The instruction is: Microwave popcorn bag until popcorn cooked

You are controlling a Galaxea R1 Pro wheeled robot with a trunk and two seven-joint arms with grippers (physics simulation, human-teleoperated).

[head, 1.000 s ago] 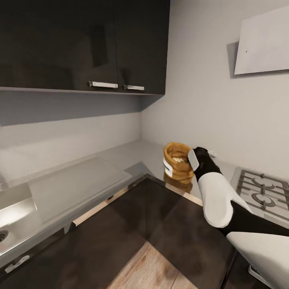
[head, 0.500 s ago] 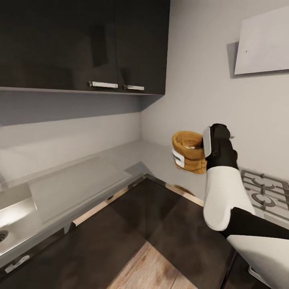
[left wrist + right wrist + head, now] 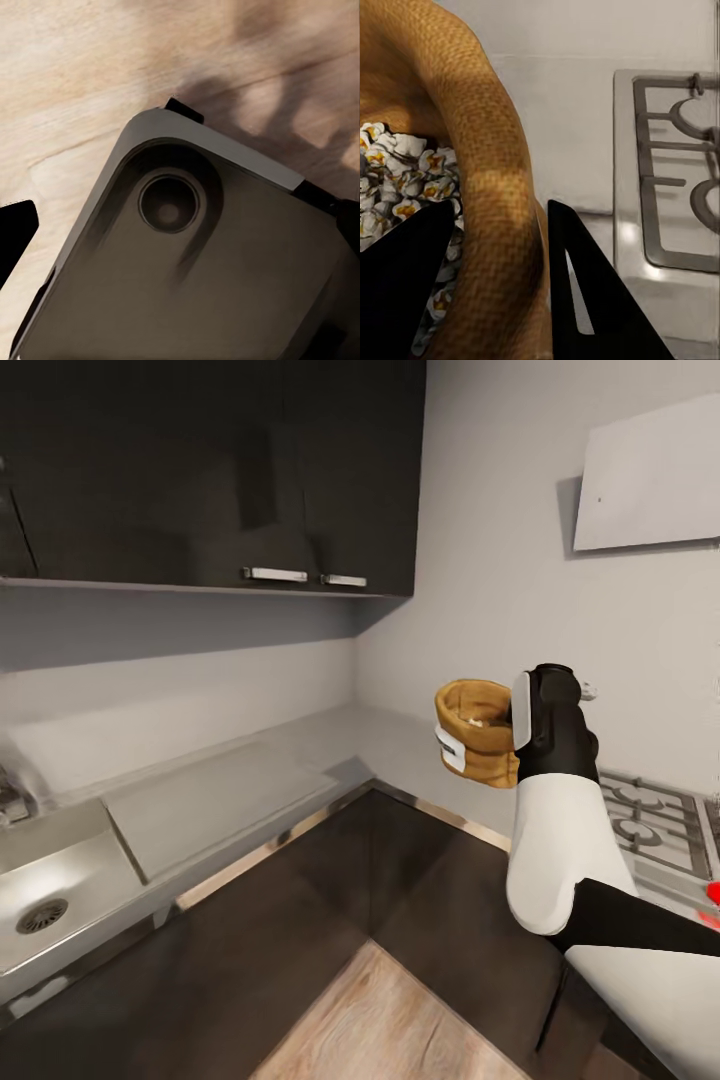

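Head view shows the popcorn bag (image 3: 477,730) up in the air above the corner of the countertop (image 3: 300,760), upright with its rolled mouth open, pinched at its rim by the right gripper (image 3: 519,712). From the right wrist view, one dark finger (image 3: 401,289) sits inside the bag among the kernels and the other outside the thick folded rim, so the jaws are clamped on the bag wall. It looks like a light, soft, woven sack that would crumple or sag under a hard squeeze, and tipping it could spill the popcorn (image 3: 401,187); I would judge the rolled rim the firmest place to hold, as it is held now, with the mouth kept level. The left gripper's state I cannot tell: the left wrist view looks down on a grey part of the robot's body (image 3: 187,262) over the wooden floor (image 3: 75,75). Counting around the room: one bag, one sink (image 3: 55,890) at the far left, one gas hob (image 3: 655,825) beside the arm, two handles (image 3: 303,577) on the dark wall cupboards (image 3: 200,470), and one pale panel (image 3: 650,470) on the wall.
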